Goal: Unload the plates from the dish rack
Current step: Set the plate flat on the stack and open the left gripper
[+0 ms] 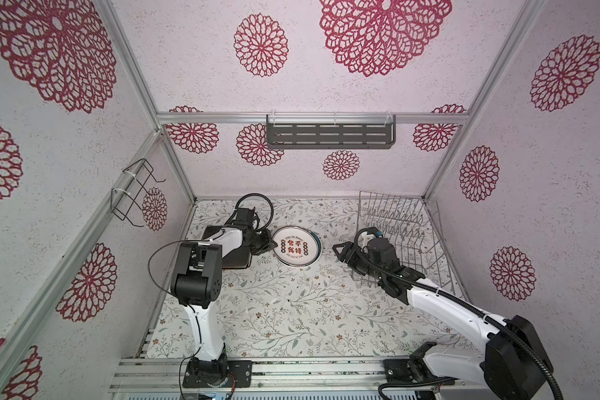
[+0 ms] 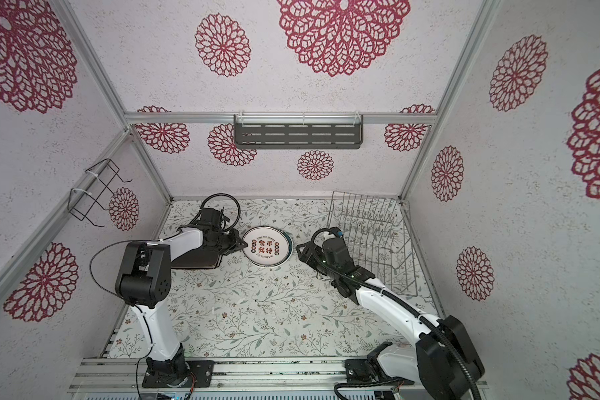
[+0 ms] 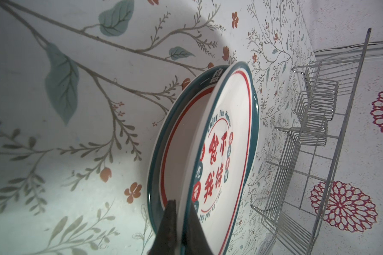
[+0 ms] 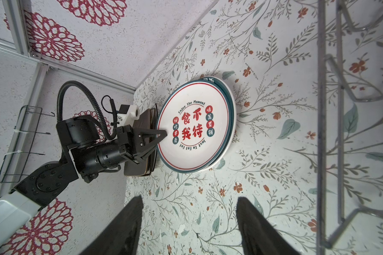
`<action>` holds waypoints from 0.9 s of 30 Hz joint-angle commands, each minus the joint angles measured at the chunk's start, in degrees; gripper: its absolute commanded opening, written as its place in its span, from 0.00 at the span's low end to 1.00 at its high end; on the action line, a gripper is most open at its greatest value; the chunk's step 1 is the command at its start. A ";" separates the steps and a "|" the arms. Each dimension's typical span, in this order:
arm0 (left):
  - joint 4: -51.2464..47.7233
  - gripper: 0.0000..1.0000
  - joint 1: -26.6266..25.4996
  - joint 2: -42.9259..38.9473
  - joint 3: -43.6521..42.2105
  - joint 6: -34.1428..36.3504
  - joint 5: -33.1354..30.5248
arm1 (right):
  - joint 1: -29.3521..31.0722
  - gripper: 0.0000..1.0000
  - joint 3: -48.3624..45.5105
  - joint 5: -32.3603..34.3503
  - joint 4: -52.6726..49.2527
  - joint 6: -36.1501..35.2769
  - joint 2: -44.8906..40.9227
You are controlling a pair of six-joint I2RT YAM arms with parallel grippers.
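Left pincer (image 3: 181,205): my jaws narrow, clamped on the rim of top round plate (image 1: 297,249), tilted on lower round plate (image 3: 175,136), mid-desk (image 1: 274,311) | right pincer (image 4: 190,198): mine, wide, holding nothing, between round plates and dish rack (image 1: 399,235) | square plates (image 4: 142,167): dark stack beneath my left arm, beside the round ones.

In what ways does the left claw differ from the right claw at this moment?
The left claw is closed on the rim of the top round plate; the right claw stands open and holds nothing. The left claw is beside the dark square plates; the right claw is beside the dish rack. Both are black, with tapered fingers, and point toward that plate.
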 commanded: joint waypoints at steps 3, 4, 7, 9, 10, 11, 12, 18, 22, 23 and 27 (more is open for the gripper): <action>-3.63 0.34 0.12 1.43 1.22 1.93 -2.86 | 0.35 0.70 0.50 -0.20 -0.10 -1.48 -1.01; -3.70 0.36 0.11 1.47 1.29 1.92 -3.07 | 0.28 0.70 0.53 -0.19 -0.18 -1.48 -1.11; -4.24 0.46 0.12 1.60 1.66 1.87 -3.42 | 0.35 0.70 0.36 0.25 -0.20 -1.47 -1.40; -4.46 0.54 0.12 1.43 1.97 1.89 -3.74 | 0.35 0.71 0.26 0.47 -0.35 -1.45 -1.70; -4.58 0.57 0.12 1.47 2.09 1.81 -4.16 | 0.35 0.71 0.23 0.49 -0.37 -1.52 -1.73; -4.75 0.60 0.05 1.43 2.26 1.84 -4.64 | 0.35 0.71 0.28 0.49 -0.46 -1.54 -1.81; -4.85 0.62 -0.01 1.55 2.57 1.82 -4.82 | 0.35 0.71 0.35 0.54 -0.54 -1.65 -1.81; -5.06 0.74 -0.57 2.28 4.33 1.69 -4.90 | 0.35 0.71 0.27 0.74 -1.07 -2.27 -2.07; -4.86 0.77 -1.08 3.05 5.67 1.22 -4.09 | 0.35 0.71 0.17 1.02 -1.25 -2.43 -2.43; -4.77 0.78 -1.35 3.35 6.16 1.15 -3.85 | 0.35 0.71 0.09 1.02 -1.25 -2.47 -2.52; -5.60 0.80 -2.40 5.03 8.78 1.07 -4.13 | 0.34 0.71 -0.17 1.03 -1.34 -2.46 -2.69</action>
